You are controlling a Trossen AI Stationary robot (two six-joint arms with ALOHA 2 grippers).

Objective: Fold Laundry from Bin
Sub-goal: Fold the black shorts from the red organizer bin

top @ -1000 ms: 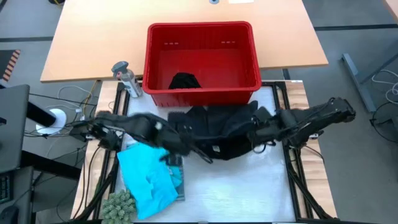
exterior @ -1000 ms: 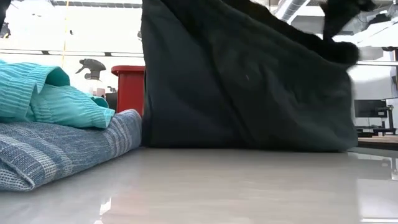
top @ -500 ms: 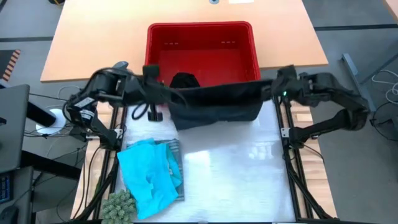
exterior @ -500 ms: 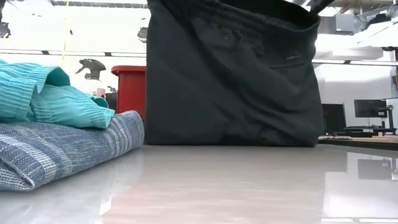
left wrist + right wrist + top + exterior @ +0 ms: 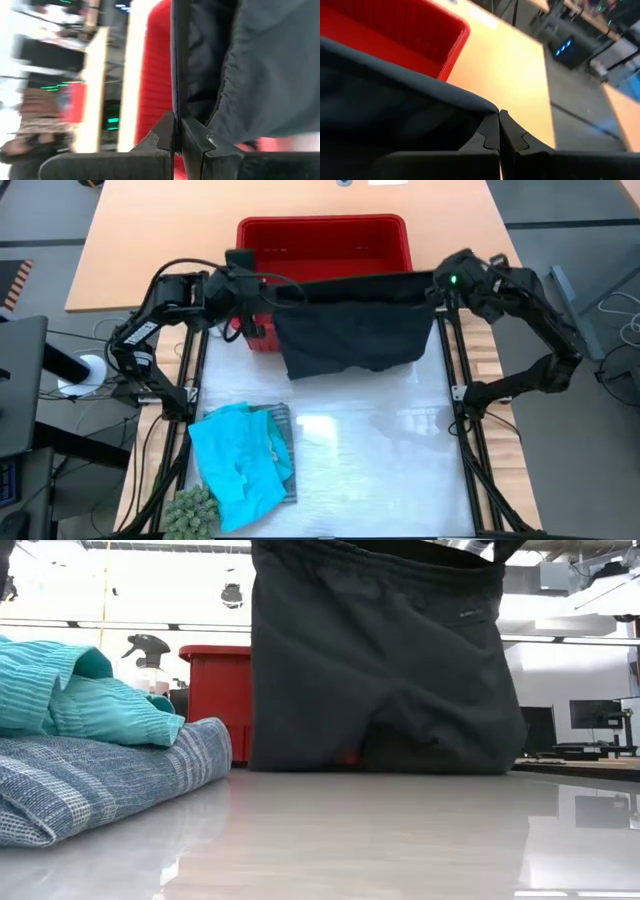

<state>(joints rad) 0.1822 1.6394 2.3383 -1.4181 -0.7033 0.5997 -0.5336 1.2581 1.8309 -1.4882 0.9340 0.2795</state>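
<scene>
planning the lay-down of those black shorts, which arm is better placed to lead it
Neither clearly. The left tool and right tool each pinch an opposite top corner of the black shorts, level, in front of the bin. Lowering together looks best; the hem hangs just above the table.

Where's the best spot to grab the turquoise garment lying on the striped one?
Probably the raised fold at the top of the turquoise garment, coming from above. It lies rumpled on the striped garment, so a low pinch might catch both layers.
</scene>
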